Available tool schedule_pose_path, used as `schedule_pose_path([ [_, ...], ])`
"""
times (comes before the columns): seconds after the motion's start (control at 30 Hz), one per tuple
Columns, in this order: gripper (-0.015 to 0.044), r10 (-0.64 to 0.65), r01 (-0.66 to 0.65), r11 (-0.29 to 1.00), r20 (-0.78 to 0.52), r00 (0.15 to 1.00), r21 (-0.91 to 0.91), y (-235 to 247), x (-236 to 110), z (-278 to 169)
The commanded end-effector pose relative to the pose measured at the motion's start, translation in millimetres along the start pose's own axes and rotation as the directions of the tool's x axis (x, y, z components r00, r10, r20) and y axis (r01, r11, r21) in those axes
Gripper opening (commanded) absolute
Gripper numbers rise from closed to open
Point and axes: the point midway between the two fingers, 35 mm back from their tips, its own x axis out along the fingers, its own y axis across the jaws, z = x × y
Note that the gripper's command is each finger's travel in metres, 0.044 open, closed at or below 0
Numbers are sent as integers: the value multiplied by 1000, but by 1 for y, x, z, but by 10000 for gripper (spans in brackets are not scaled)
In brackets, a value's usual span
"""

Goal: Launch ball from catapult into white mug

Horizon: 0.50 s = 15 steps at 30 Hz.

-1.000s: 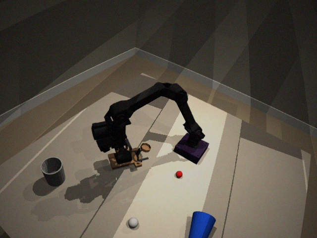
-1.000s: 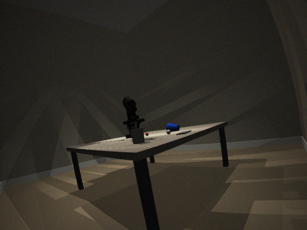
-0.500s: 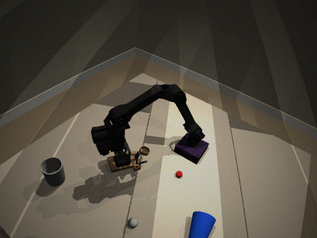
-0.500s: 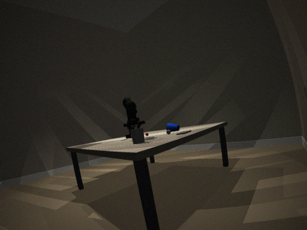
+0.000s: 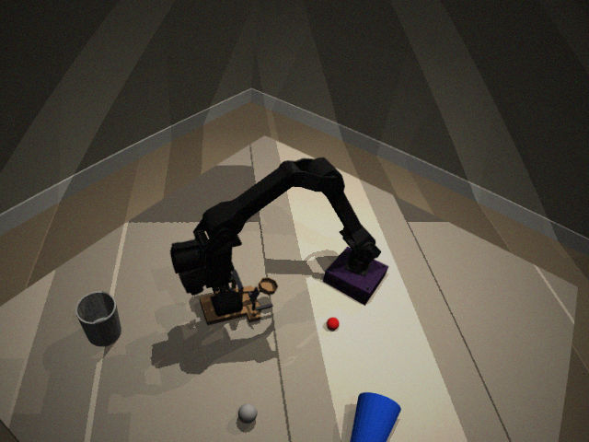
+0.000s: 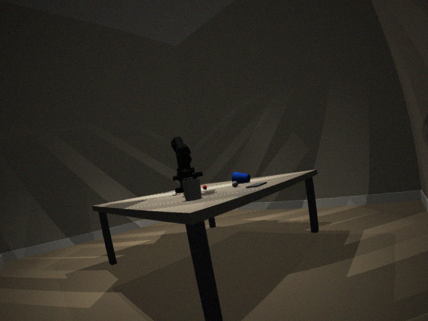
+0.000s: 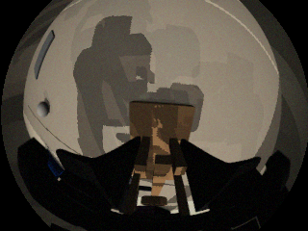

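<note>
A brown wooden catapult (image 5: 207,311) (image 7: 166,120) sits under the arm. Its round cup (image 5: 268,285) sticks out on the side away from the mug, and no ball shows in it. My gripper (image 5: 232,296) (image 7: 161,141) points down and is shut on the catapult's middle; the fingers partly hide it. The mug (image 5: 100,328) (image 6: 192,190) looks grey in the dim light and stands upright at the left in the top view. A red ball (image 5: 332,323) (image 6: 204,186) lies near the arm's base. A light grey ball (image 5: 247,412) (image 6: 235,184) (image 7: 43,109) lies farther off.
A blue cup (image 5: 375,418) (image 6: 241,177) lies on its side beyond the balls. A flat dark slab (image 6: 256,184) (image 7: 44,55) lies near the table edge. The arm stands on a purple block (image 5: 344,285). Strong shadows cross the table (image 6: 166,206).
</note>
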Motion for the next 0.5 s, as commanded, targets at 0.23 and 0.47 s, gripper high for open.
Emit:
schedule_pose_path([
  [0.23,105,0,0,1000,1,1000,1,0,-1,0],
  [0.47,289,0,0,1000,1,1000,1,0,-1,0],
])
